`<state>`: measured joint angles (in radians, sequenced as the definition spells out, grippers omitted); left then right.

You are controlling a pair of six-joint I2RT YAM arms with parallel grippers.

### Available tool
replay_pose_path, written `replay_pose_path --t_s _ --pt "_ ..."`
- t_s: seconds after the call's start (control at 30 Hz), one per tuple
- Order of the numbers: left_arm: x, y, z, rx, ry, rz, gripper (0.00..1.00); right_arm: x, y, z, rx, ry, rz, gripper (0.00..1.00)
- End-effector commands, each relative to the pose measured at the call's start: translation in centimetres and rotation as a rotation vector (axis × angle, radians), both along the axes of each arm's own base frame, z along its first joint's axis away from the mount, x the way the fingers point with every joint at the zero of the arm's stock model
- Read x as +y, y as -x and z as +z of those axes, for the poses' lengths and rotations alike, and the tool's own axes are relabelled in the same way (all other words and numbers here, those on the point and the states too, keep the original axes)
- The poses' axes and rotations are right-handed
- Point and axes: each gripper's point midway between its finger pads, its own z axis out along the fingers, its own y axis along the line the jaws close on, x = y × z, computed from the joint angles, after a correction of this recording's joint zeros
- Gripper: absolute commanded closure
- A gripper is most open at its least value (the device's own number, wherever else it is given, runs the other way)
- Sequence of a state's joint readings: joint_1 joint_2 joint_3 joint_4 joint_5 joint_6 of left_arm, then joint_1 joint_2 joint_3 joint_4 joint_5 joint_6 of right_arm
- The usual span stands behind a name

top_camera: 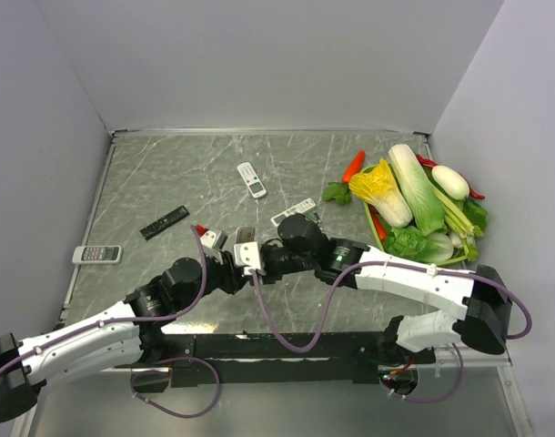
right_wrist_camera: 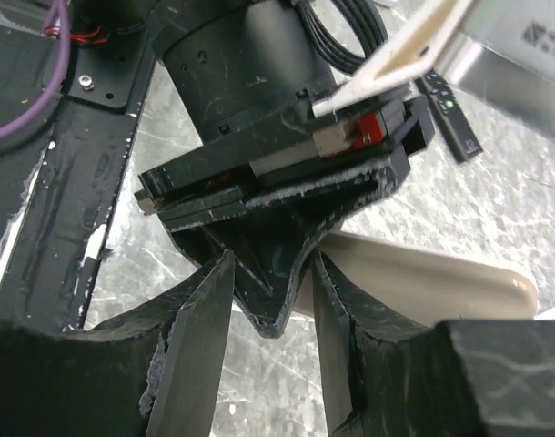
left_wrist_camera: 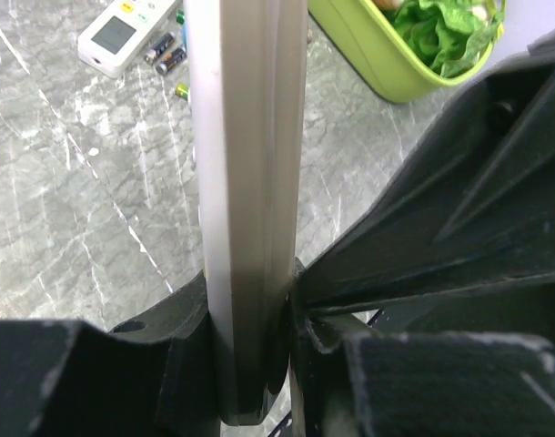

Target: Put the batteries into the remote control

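Note:
My left gripper (top_camera: 234, 264) (left_wrist_camera: 250, 319) is shut on the remote control (top_camera: 246, 238), holding it edge-on and upright above the table; its grey-beige side (left_wrist_camera: 250, 137) fills the left wrist view. My right gripper (top_camera: 265, 259) (right_wrist_camera: 271, 264) is open, and its fingers (right_wrist_camera: 205, 337) straddle a black fingertip of the left gripper, with the remote control (right_wrist_camera: 423, 282) just behind the right finger. Small batteries (left_wrist_camera: 166, 53) lie on the table beside a slim white remote (left_wrist_camera: 114, 36) (top_camera: 293, 211).
A green basket (top_camera: 376, 238) (left_wrist_camera: 378, 64) of vegetables stands at the right. A small white remote (top_camera: 251, 179) lies at the middle back, a black remote (top_camera: 164, 222) and a grey-white remote (top_camera: 97, 254) at the left. Walls close in three sides.

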<state>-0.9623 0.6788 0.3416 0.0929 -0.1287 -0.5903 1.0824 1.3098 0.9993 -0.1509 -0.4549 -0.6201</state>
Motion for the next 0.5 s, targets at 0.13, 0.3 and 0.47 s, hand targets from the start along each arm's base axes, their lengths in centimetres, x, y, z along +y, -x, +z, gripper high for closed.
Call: replay_pose_path --t_s 0.13,0.3,0.47 --pt "-0.8 -0.8 4.1 -0.050 0.143 0.031 0.99 -2.9 -0.9 4.9 -0.154 -0.257 -0.135 0.41" --pt "-1.1 -0.2 4.5 -0.052 0.189 -0.003 0.99 -3.4 -1.3 6.6 -0.183 -0.360 -0.134 0.23" --pt "-1.3 0.4 4.6 -0.039 0.231 -0.028 0.99 -3.0 -2.0 7.4 -0.167 -0.423 -0.118 0.20"
